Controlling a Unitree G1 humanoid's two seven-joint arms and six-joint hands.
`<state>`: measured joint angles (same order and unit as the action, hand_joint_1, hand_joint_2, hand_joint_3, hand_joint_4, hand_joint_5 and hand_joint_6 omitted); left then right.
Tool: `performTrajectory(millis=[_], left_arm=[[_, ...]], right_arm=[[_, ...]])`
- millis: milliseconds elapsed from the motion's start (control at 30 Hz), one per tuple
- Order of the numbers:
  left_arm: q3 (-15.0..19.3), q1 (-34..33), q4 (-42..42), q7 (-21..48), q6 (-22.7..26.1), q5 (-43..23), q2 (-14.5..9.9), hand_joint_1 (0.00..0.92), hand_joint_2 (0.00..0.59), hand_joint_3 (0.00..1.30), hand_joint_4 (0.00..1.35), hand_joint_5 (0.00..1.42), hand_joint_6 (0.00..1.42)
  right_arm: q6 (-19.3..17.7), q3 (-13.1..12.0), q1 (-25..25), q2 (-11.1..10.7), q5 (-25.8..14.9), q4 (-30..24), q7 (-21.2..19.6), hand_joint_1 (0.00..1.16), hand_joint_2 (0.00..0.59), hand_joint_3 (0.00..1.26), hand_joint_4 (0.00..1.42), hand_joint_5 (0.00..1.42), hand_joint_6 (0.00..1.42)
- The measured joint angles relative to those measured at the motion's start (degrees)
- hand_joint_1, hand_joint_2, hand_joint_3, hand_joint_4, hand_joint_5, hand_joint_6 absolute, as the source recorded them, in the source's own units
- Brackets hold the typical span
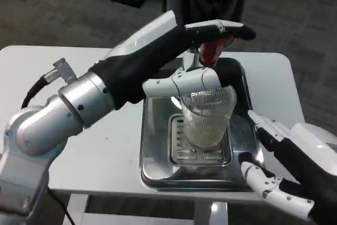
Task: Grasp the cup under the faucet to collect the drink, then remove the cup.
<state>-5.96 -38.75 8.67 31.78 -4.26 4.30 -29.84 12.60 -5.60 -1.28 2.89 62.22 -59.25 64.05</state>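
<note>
Cup (206,117), clear and ribbed, stands upright on the slotted grate (184,154) at the centre of a shiny metal drip tray (152,146), which sits on the white table (79,146). The cup appears to hold a pale liquid in its lower part, though the ribbing makes the level hard to read.

Left hand (179,61) reaches in from the picture's left, above and behind the cup. One of its white fingers (179,84) is held well above the cup without touching it; an upper finger (221,29) with a black tip extends over the red faucet lever (210,52), which rises directly above the cup. Whether this hand is pressing the lever or merely lies over it cannot be told, but it is not clasping the cup.

Right hand (279,167) hovers above the tray's right front corner, just beside the cup but apart from it. Its fingers are spread and hold nothing; one fingertip (251,172) hovers above the tray's rim.
</note>
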Motion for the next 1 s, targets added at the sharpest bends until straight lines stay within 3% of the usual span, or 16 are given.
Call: performTrajectory(millis=[433,700,1000], left_arm=[[0.0,0.0,0.1,0.0,-1.1,1.2,-0.9,0.0,0.064,0.27,0.16,0.13,0.0],[-0.2,0.1,0.7,0.1,-2.2,2.6,-2.2,0.0,0.062,0.28,0.16,0.13,0.0],[0.4,0.4,1.1,0.7,-2.8,2.7,-3.4,0.0,0.062,0.3,0.18,0.13,0.0]], right_arm=[[2.1,-0.2,0.4,-1.5,0.0,0.0,-2.1,0.15,0.555,0.0,0.0,0.0,0.0],[4.7,-0.7,0.1,-3.5,-0.2,0.0,-2.6,0.15,0.554,0.0,0.0,0.0,0.0],[9.0,-0.3,-0.3,-3.6,-0.5,0.0,-3.1,0.16,0.552,0.0,0.0,0.0,0.0]])
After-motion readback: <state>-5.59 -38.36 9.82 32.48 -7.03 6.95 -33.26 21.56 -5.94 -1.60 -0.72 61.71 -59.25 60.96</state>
